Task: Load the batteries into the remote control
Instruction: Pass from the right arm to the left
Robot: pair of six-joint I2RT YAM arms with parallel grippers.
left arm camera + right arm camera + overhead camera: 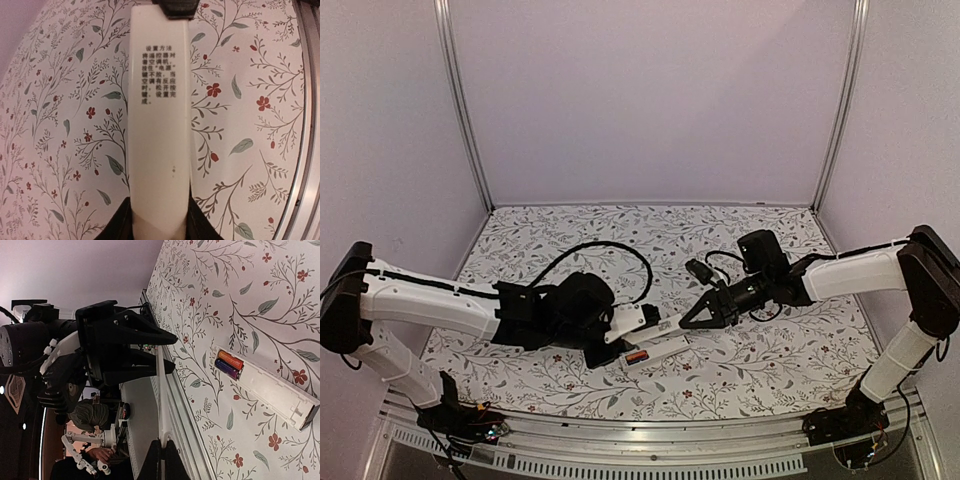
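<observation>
Right wrist view: the remote control (272, 389) lies on the table (250, 295) with the batteries (229, 364) in its open bay. Left fingers (117, 227) and right fingers (149, 467) pinch opposite ends of a white cover strip (160, 125) — held between them.

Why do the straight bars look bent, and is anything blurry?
Top view: a wide lens likely bows the frame posts; light is soft and even. Left wrist view: the white strip is sharp, its print readable, without glare. Right wrist view: turned sideways; remote control and batteries crisp, the room beyond dim.
</observation>
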